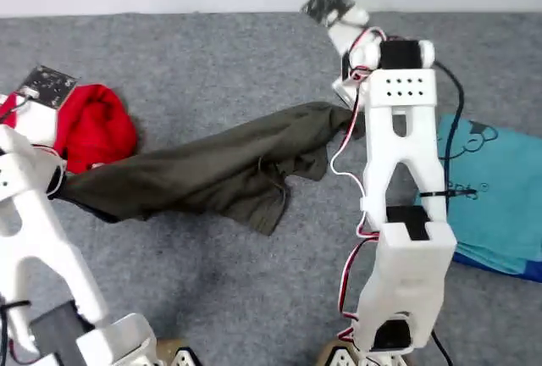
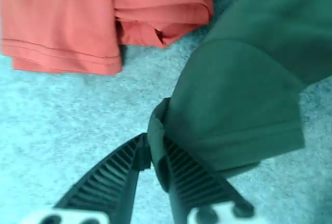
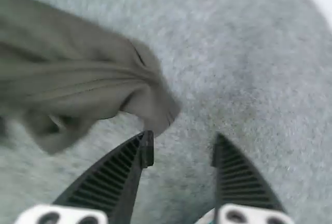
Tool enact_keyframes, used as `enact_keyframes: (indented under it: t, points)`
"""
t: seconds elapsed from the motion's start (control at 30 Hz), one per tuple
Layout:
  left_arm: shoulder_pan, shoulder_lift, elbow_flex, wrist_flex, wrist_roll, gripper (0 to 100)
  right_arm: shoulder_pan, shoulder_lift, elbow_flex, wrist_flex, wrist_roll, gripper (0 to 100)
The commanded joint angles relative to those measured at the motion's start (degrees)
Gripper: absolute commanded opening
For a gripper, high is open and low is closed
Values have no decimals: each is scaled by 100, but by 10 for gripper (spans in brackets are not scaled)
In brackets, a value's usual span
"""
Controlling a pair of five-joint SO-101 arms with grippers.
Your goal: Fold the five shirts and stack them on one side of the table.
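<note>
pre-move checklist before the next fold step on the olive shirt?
1. Left gripper clamped on the olive shirt: ok.
2. Right gripper holding the other end: not ok; it is open, with the cloth beside one finger, not between the jaws.
3. Olive shirt spread flat: not ok; bunched and creased mid-span.
4. Red shirt clear of the olive one: cannot tell; they look close near the left gripper.
5. Stack side ready: ok; teal shirt lies flat beside the right arm.
</note>
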Motion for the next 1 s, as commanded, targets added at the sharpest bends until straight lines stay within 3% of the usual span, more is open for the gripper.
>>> enact_keyframes:
  t: [0.0,0.17,0.27,0.43,0.6,0.73,0.97]
  points:
    - [0,149,-4,-114,-18,14,-435,-233,-993,1464,-237,219]
    - [0,396,4,-149,-18,14,-884,-620,-686,1701,-651,157]
    - [0,571,-4,-149,-18,14,-1235,-848,220,1710,-677,131]
    - [0,695,-13,-149,0,14,-1877,-1429,1943,1701,-695,130]
    - [0,695,-13,-273,246,14,-2800,-1323,3007,1552,-1398,177]
    - [-62,712,-4,-519,642,14,-3284,-840,3200,1349,-1697,224]
    - [-97,800,-4,-527,721,14,-3371,-48,3174,593,-1723,224]
